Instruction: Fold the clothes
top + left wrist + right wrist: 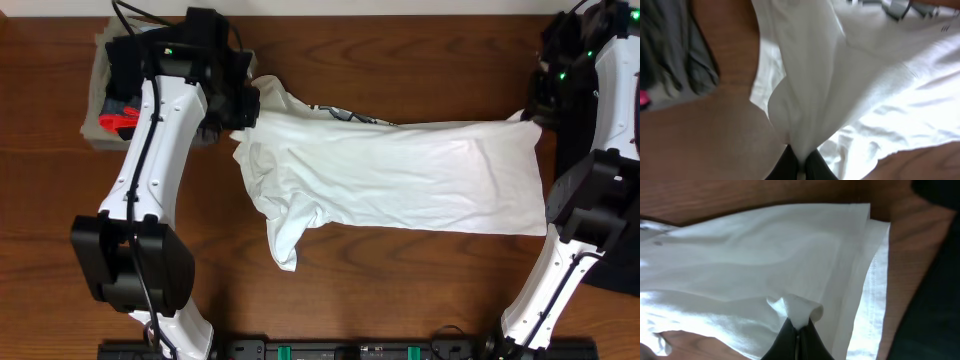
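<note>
**White T-shirt stretched left to right between your two pincers**
Your left gripper (801, 167) is clamped tight on a bunch of the white T-shirt (420, 175) at its left end. The shirt's long axis runs straight across the table (400, 300) to your right gripper (799, 341), which is pinched closed on the far right hem corner. Each arm has its own end, and the near edge lies free.

You are looking at the T-shirt (400, 170) lying stretched across the middle of the surface (400, 290), between the two arms. Your left hand (800, 165) is pinching its left end and your right hand (799, 335) its right end. A sleeve is trailing toward you near the left. A cloth pile (100, 90) is sitting at the far left corner, and another garment (935, 305) is lying at the right edge.
</note>
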